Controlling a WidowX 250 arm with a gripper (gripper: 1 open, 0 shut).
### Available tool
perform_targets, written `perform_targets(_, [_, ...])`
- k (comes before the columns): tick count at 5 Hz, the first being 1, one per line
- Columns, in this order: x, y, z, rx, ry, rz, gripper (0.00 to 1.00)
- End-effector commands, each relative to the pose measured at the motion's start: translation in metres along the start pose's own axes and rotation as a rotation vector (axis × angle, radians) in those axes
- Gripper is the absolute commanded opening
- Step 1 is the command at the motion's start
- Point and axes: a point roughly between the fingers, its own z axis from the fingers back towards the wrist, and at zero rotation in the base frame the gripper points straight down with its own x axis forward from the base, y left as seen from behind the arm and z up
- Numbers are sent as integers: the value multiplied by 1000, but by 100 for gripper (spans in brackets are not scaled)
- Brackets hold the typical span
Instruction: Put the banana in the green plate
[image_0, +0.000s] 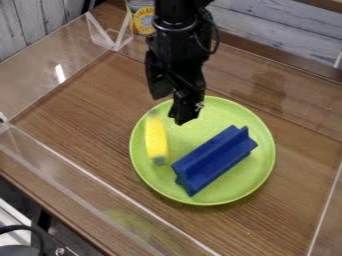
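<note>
The banana (158, 140), small and yellow, lies on the left part of the green plate (254, 180). A long blue block (214, 159) lies across the plate's middle, to the right of the banana. My black gripper (178, 108) points down over the plate's far left rim, a little above and behind the banana. Its fingers stand apart with nothing between them.
Clear acrylic walls (34, 140) fence in the wooden table (80, 100). A yellow-and-white object (140, 20) sits at the back behind the arm.
</note>
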Motion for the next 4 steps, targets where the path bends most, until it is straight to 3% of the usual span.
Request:
perform_targets(1, [1, 0, 6, 15, -44, -4, 100])
perform_targets(4, [-2, -1, -6, 0, -47, -18, 100])
